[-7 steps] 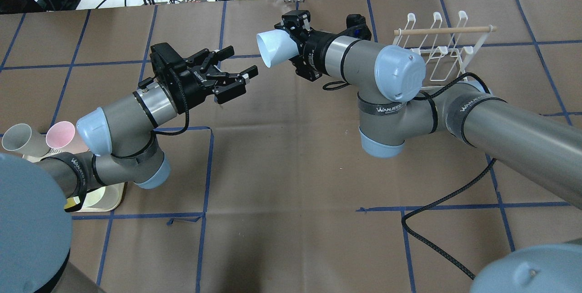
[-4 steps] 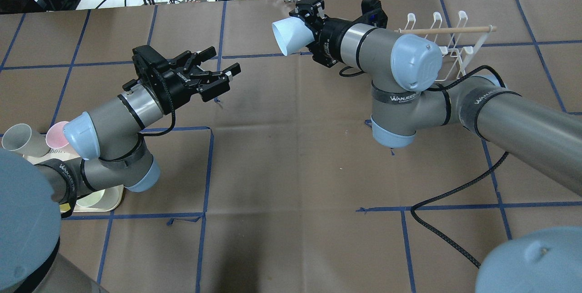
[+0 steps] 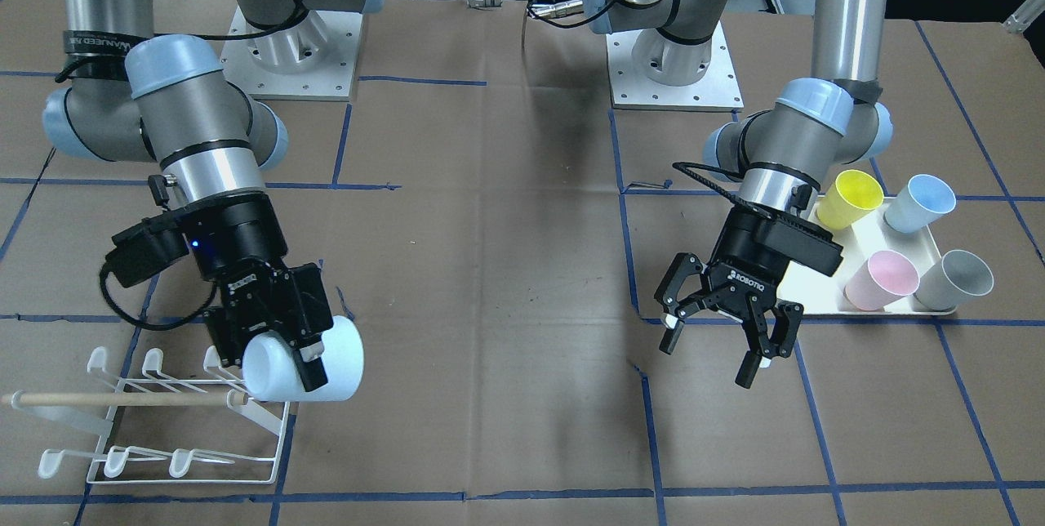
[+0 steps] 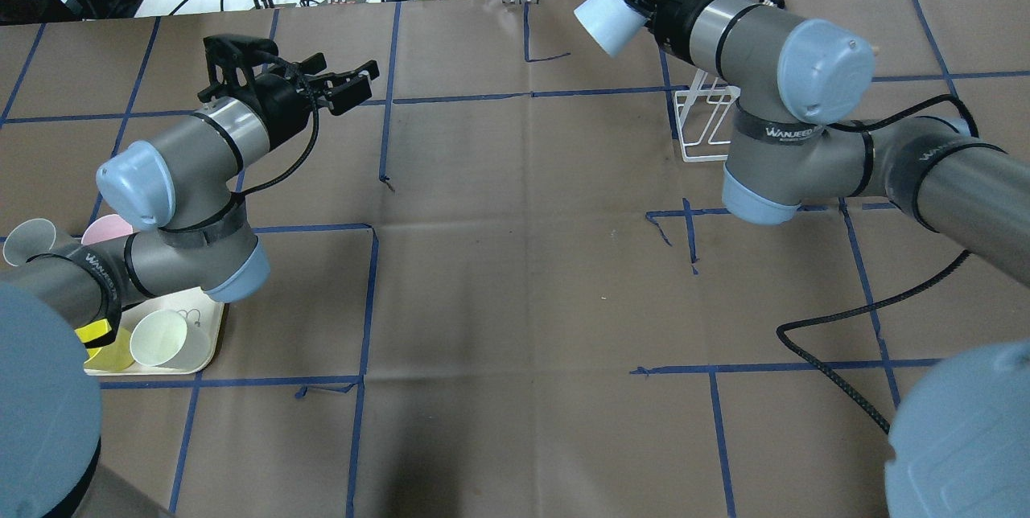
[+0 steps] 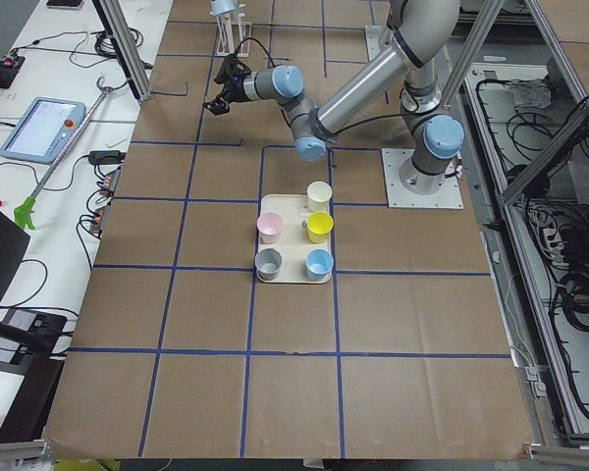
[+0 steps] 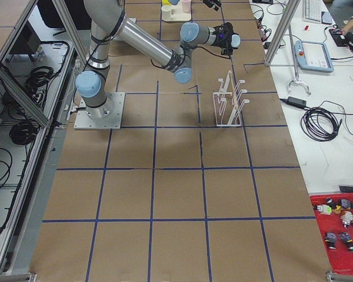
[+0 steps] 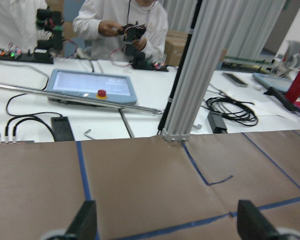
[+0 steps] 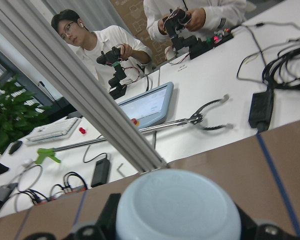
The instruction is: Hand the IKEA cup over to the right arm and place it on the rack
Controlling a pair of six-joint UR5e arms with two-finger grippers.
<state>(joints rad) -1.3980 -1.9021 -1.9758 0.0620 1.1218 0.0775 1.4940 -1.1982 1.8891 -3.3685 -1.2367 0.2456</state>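
Note:
My right gripper (image 3: 306, 356) is shut on the pale blue-white IKEA cup (image 3: 326, 363), holding it on its side in the air at the near end of the white wire rack (image 3: 163, 428) with its wooden dowel (image 3: 122, 399). In the overhead view the cup (image 4: 605, 19) is at the far edge of the table, and the right arm (image 4: 805, 100) hides most of the rack (image 4: 702, 122). The right wrist view shows the cup's base (image 8: 177, 210) between the fingers. My left gripper (image 3: 718, 354) is open and empty; it also shows in the overhead view (image 4: 354, 88).
A cream tray (image 3: 824, 305) near my left arm holds a yellow cup (image 3: 849, 198), blue cup (image 3: 918, 203), pink cup (image 3: 882, 279) and grey cup (image 3: 953, 279). A black cable (image 4: 837, 389) hangs from the right arm. Operators stand beyond the far edge.
My right gripper has carried the cup right and away, toward the rack. My left gripper, still open and empty, has moved to the left and away.

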